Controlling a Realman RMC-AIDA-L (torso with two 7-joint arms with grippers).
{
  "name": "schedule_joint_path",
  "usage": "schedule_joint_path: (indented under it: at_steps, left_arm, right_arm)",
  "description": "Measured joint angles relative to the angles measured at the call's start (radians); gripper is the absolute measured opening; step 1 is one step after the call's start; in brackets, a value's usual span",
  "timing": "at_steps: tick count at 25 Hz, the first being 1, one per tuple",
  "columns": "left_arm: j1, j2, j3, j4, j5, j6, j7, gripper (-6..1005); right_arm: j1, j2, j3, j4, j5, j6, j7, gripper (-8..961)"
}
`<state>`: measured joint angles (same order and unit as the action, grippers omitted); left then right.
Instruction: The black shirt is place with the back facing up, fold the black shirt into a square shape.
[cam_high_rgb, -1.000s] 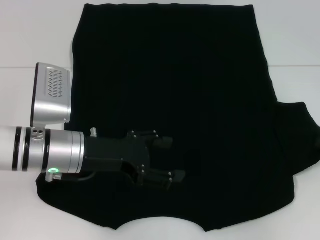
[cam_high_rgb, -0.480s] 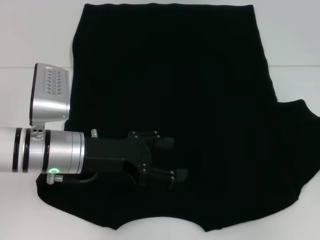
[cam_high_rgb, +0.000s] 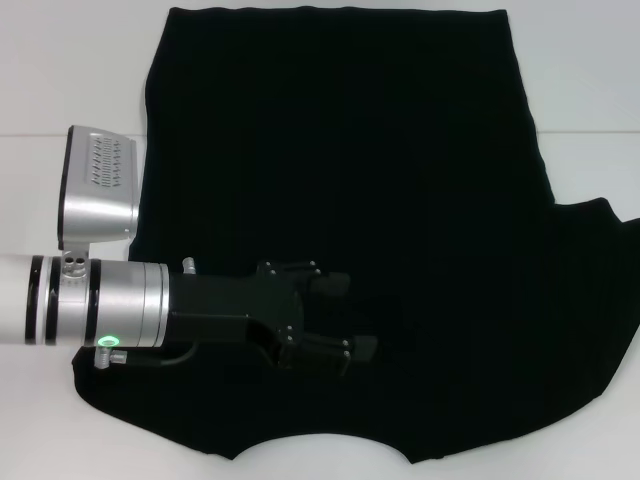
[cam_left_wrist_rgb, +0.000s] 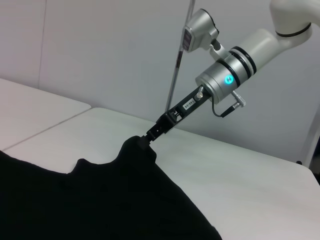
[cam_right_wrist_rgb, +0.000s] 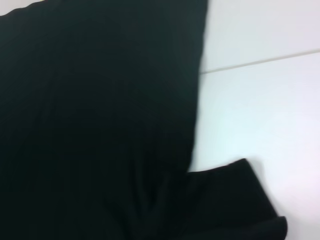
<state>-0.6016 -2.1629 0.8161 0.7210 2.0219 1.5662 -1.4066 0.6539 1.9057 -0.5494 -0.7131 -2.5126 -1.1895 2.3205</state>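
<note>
1. Head view: black shirt (cam_high_rgb: 350, 220) spread flat on white table (cam_high_rgb: 70, 70), filling centre and right of frame, plain side up, no lettering visible. One sleeve out at right edge, mid-height; hem at top, neckline notch at bottom centre. Left gripper (cam_high_rgb: 345, 315) reaching in from lower left, over the cloth near lower centre. Fingers (cam_high_rgb: 330, 283) spread apart, nothing between them; contact with fabric not resolvable, black on black.

2. Left wrist view: right gripper (cam_left_wrist_rgb: 150, 138) at centre of frame, at the end of the arm entering from upper right. Tip buried in a raised peak of shirt fabric, cloth tented upward there, so apparently clamped on it, though the fingers themselves hidden.

3. Right wrist view: only shirt and table visible; sleeve flap at lower right, straight side edge running down from top centre. No fingers in frame.

4. Handling estimate: light, limp, no stiffness; likely to drape and drag rather than hold shape. Best taken at sleeve end, shoulder seam or hem corners, pinching both layers, low lift to avoid bunching.
</note>
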Motion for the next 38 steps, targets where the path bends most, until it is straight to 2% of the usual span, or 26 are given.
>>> schedule_joint_path:
  at_steps: [6, 9, 11, 15, 20, 26, 36, 38]
  left_arm:
    - [0.000, 0.000, 0.000, 0.000, -0.007, 0.000, -0.001, 905]
    - [0.000, 0.000, 0.000, 0.000, -0.011, 0.000, -0.002, 905]
    - [0.000, 0.000, -0.001, 0.000, -0.011, 0.000, -0.002, 905]
    - [0.000, 0.000, -0.008, 0.001, -0.012, 0.000, -0.003, 903]
    - [0.000, 0.004, -0.043, 0.001, -0.014, 0.002, -0.003, 901]
    - [0.000, 0.009, -0.083, 0.000, -0.015, 0.008, -0.003, 899]
    - [0.011, 0.017, -0.114, 0.026, -0.013, 0.006, -0.052, 895]
    - [0.029, 0.027, -0.130, 0.055, 0.004, 0.007, -0.110, 894]
  right_arm:
    - [0.030, 0.005, -0.003, -0.001, 0.057, -0.079, -0.044, 9]
    - [0.064, 0.021, -0.027, -0.002, 0.075, -0.115, -0.056, 11]
    - [0.093, 0.040, -0.061, -0.002, 0.076, -0.126, -0.053, 12]
    - [0.147, 0.067, -0.134, 0.006, 0.073, -0.112, -0.038, 15]
    - [0.191, 0.086, -0.209, 0.007, 0.071, -0.115, -0.028, 19]
    - [0.208, 0.091, -0.226, 0.004, 0.076, -0.132, -0.015, 228]
    - [0.199, 0.086, -0.221, 0.013, 0.090, -0.144, -0.029, 694]
    - [0.193, 0.091, -0.221, 0.015, 0.111, -0.151, -0.056, 719]
